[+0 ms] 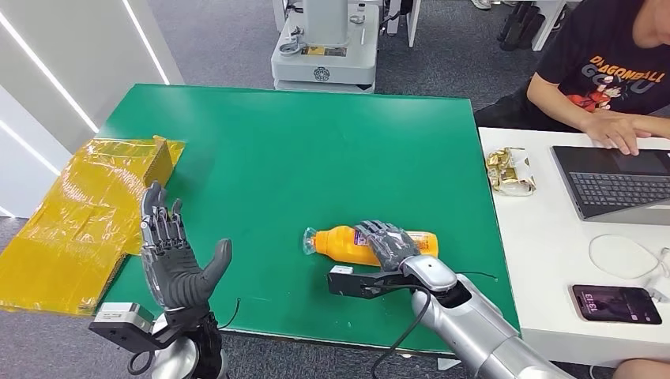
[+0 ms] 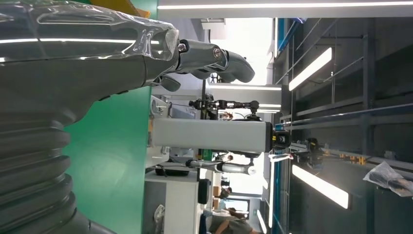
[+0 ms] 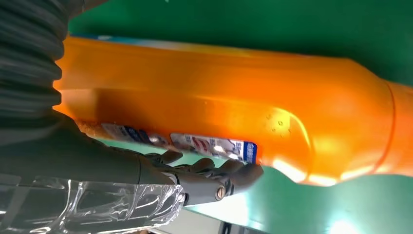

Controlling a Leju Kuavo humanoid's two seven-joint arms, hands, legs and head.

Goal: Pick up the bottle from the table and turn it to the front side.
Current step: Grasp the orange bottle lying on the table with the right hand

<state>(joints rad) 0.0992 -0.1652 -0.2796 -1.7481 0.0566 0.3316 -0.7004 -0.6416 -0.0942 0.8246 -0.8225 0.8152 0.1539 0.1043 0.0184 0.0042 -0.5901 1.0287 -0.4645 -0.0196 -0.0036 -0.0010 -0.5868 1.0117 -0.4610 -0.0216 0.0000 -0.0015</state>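
Head view shows the orange bottle (image 1: 348,241) lying on its side on the green table (image 1: 300,150), close to the near edge and toward the right edge, its clear cap end pointing to the left edge. The right hand (image 1: 387,245) lies over the bottle's middle, dark fingers draped across the top of it, the silver forearm coming in from the near right corner. Right wrist view, taken close behind that hand, shows the bottle (image 3: 234,107) pressed against the palm with the fingers nearly straight beside its label, the green surface showing on both sides of it; the hand lies open over the bottle, which still looks to be resting on the table.

The left hand (image 1: 170,253) is raised above the near left corner of the table, palm turned inward, fingers spread and pointing up, thumb out to the side, nothing in it. In the left wrist view the same hand's fingers (image 2: 214,61) reach out into open air over the green surface.

A piece of cardboard covered in yellow tape hangs over the left edge of the table. Beyond the right edge stands a white desk (image 1: 545,253) with a laptop (image 1: 616,183), a phone (image 1: 615,304) and a gold wrapper (image 1: 510,170); a person (image 1: 600,63) in a black shirt sits at it, one hand on the laptop.
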